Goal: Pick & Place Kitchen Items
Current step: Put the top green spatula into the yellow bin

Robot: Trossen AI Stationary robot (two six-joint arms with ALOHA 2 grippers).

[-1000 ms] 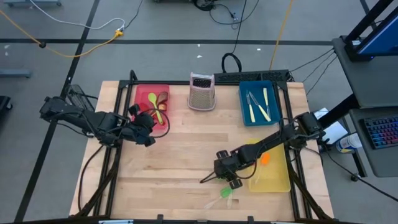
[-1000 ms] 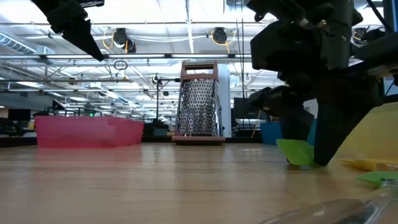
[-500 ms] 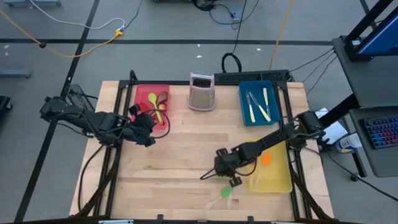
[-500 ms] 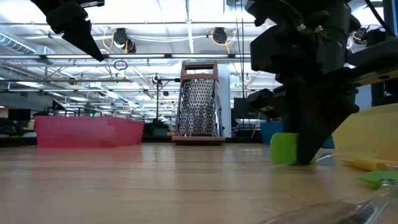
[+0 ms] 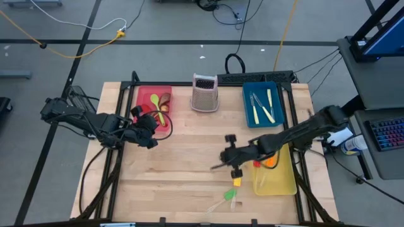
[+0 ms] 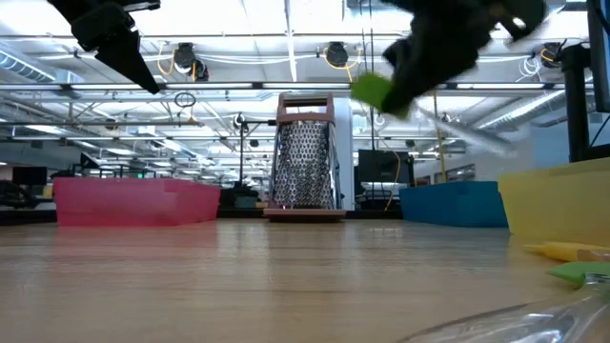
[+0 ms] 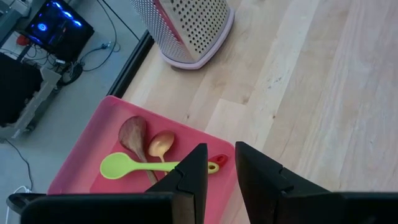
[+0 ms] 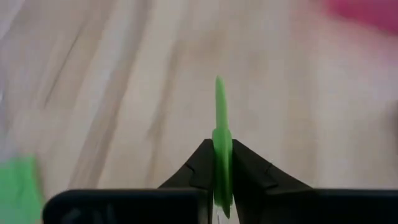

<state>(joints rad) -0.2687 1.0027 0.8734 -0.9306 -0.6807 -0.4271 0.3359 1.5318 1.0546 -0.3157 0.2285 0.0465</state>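
Spatula [image 8: 221, 134] with green head sits pinched edge-on between the right hand's [image 8: 222, 167] closed fingers, above the table [image 5: 183, 157].

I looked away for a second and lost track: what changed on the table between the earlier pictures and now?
The right gripper closed on the green-headed spatula lying to the left of the yellow tray and lifted it off the table, swinging toward the table's middle. The left gripper stayed over the red tray. The grater, the blue tray and the other green spatula near the front edge did not move.
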